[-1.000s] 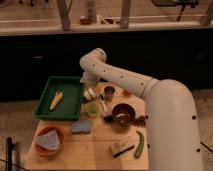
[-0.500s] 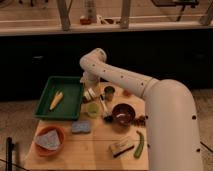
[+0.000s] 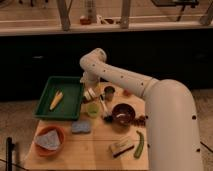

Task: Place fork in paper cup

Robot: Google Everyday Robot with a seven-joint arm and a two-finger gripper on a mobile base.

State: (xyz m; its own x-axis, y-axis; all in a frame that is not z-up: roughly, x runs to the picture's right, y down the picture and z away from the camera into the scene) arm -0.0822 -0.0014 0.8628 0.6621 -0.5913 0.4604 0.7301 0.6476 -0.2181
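My gripper (image 3: 91,94) hangs over the wooden table (image 3: 95,150), just right of the green tray. A pale, thin fork (image 3: 103,107) slants from just below the gripper down to the right, with its dark end near the brown bowl. I cannot tell whether the gripper is touching it. The small brown paper cup (image 3: 108,92) stands upright right of the gripper, close beside it.
A green tray (image 3: 70,102) holds a yellow item (image 3: 56,100). A green cup (image 3: 92,109), brown bowl (image 3: 123,113), blue sponge (image 3: 80,126), orange bowl with a cloth (image 3: 49,140), a green vegetable (image 3: 139,144) and a tan block (image 3: 121,146) sit on the table.
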